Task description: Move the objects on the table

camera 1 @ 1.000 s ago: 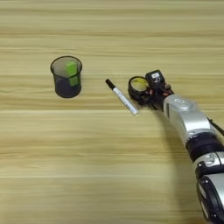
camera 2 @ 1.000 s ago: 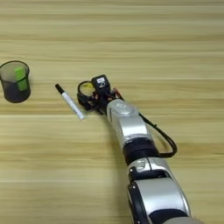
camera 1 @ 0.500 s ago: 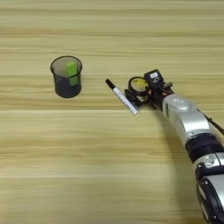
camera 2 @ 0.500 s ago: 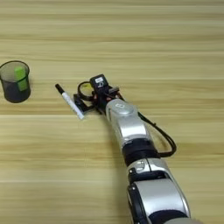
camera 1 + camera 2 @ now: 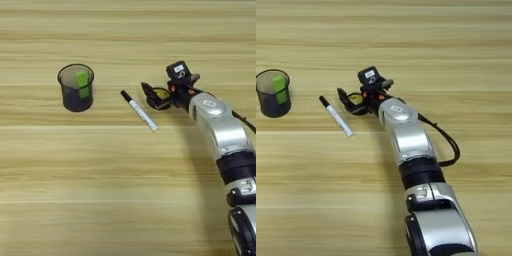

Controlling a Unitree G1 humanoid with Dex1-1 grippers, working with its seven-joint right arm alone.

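Gripper at the tape ring mid-counter, black fingers spread around it, apparently the releasing step; it has opened wider and is lifting away from the ring. Marker lies just left of the gripper; mesh cup holding the green stick stands well apart, further left.

Both eyes looked steeply down from the robot's head onto the table, which filled each view. They shared the cup, the marker and the arm. The left eye reached further left; the right eye showed more of the arm.
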